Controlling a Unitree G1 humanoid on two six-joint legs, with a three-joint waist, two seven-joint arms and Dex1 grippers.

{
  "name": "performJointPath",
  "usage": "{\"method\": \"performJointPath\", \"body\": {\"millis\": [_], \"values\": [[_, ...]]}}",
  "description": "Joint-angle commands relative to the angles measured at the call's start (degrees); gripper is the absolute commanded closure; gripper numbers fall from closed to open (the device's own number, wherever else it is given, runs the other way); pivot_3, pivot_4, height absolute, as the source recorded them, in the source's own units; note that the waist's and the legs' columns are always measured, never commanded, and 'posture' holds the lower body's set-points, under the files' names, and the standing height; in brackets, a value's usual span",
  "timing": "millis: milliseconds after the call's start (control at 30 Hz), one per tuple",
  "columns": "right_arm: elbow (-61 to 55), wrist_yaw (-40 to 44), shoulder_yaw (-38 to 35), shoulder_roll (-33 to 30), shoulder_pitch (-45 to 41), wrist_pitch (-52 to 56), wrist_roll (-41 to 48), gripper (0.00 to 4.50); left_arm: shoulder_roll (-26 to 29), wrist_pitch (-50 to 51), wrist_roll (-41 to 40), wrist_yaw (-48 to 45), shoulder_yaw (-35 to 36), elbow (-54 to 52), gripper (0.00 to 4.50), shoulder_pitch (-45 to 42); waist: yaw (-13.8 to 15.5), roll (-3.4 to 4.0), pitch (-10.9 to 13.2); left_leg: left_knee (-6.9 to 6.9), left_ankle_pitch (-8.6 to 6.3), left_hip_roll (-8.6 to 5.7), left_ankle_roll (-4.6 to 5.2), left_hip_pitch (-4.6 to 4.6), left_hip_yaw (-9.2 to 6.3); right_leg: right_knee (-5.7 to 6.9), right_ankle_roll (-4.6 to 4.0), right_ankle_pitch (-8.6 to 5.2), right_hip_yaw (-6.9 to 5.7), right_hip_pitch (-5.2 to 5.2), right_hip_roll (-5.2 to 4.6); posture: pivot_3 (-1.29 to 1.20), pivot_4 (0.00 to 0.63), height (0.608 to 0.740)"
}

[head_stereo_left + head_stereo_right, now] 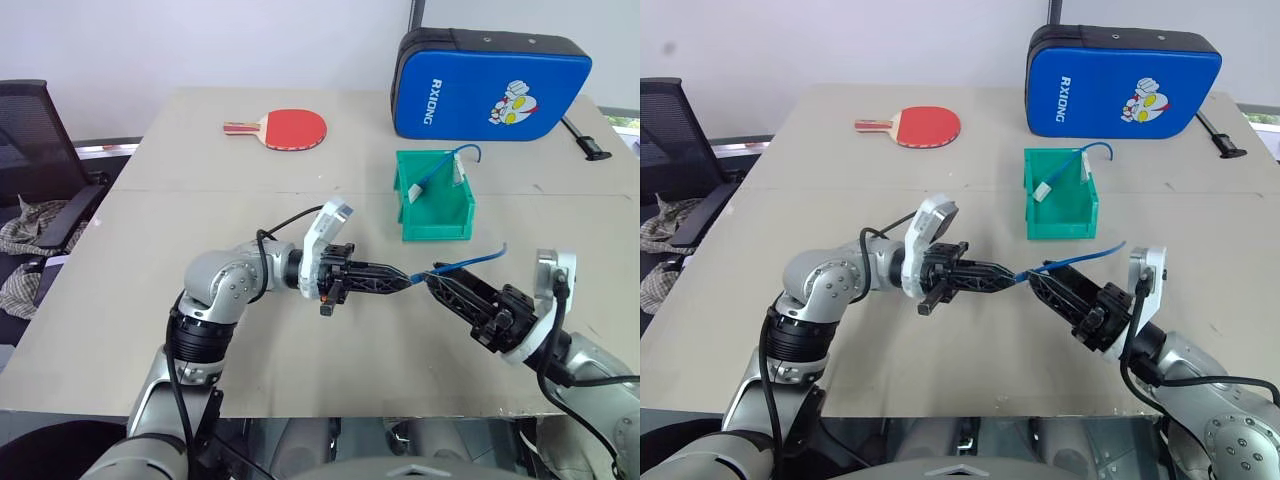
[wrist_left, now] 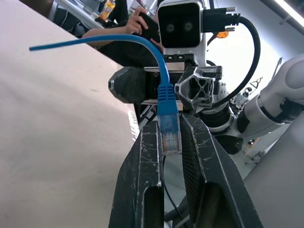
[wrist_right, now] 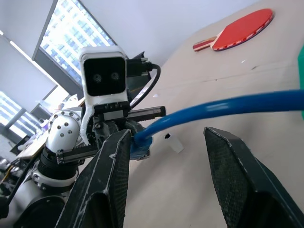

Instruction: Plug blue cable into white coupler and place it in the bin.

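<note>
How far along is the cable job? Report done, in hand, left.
Done: left gripper clamps the blue cable's plug, lifted off the table. In hand: right gripper straddles the cable, fingers apart. Left: plugging into the coupler, then dropping it in the green bin.

Right claw [image 3: 164,183]: two black fingers held apart
Thin bright blue cable [image 3: 228,107]: passed between them, plug gripped by left claw [image 3: 137,142]
Red paddle [image 3: 240,28]: laid on beige table [image 3: 213,71]
</note>
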Motion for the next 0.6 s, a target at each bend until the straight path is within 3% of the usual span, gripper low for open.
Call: {"method": "performJointPath", "body": {"millis": [33,67,100,133,233,433,600], "values": [[-0.5,-0.7,0.9,-1.3,-0.7,-1.1,2.1,2.17,-0.1,-0.9,-1.6,-0.2,0.4,-2.5,4.5,0.4,0.0,0.0,0.0,0.0,0.0,0.0,0.0,0.0,0.0,0.0,0.0,0.0,0.0,0.0,0.0,0.0,0.15,0.731],[-0.4,-1.0,1.1,-1.5,-0.8,-1.2,2.2,2.17,-0.2,-1.0,-1.6,-0.1,0.4,-2.5,4.5,0.5,0.0,0.0,0.0,0.0,0.0,0.0,0.0,0.0,0.0,0.0,0.0,0.0,0.0,0.0,0.01,0.0,0.15,0.731],[-0.4,-1.1,1.3,-1.8,-0.8,-1.2,2.3,2.7,-0.3,-1.1,-1.7,-0.1,0.3,-2.5,4.5,0.6,0.0,0.0,0.0,0.0,0.0,0.0,0.0,0.0,0.01,0.0,0.0,0.0,0.0,0.0,0.02,0.0,0.15,0.731],[-0.4,-1.3,1.4,-2.0,-0.9,-1.3,2.6,2.9,-0.4,-1.3,-1.7,-0.1,0.2,-2.5,4.5,0.7,0.0,0.0,0.0,0.0,0.0,0.0,0.0,0.0,0.01,0.0,0.0,0.0,0.01,0.0,0.02,0.0,0.15,0.731],[-0.4,-1.7,1.9,-2.8,-1.1,-1.5,3.4,4.39,-0.9,-2.2,-1.3,-0.1,-0.3,-2.2,4.5,0.8,0.0,0.0,0.0,0.0,0.0,0.0,0.0,0.0,0.02,0.0,0.0,0.0,0.02,0.0,0.06,0.0,0.15,0.731],[-0.1,-1.4,2.6,-4.5,-1.5,-2.2,4.1,4.46,-1.6,-6.3,1.3,0.5,-0.7,-1.7,4.5,1.4,0.0,0.0,0.0,0.0,0.0,0.0,0.0,0.0,0.03,0.0,0.0,0.0,0.06,0.0,0.06,0.0,0.15,0.731],[1.0,-0.4,2.1,-5.0,-2.9,-3.4,2.7,4.5,-0.1,-11.0,4.8,4.0,1.6,-2.0,2.33,3.0,0.0,0.0,0.0,0.0,0.0,0.0,0.0,0.01,0.03,0.0,0.0,0.0,0.13,0.0,0.07,0.0,0.15,0.731]]}}
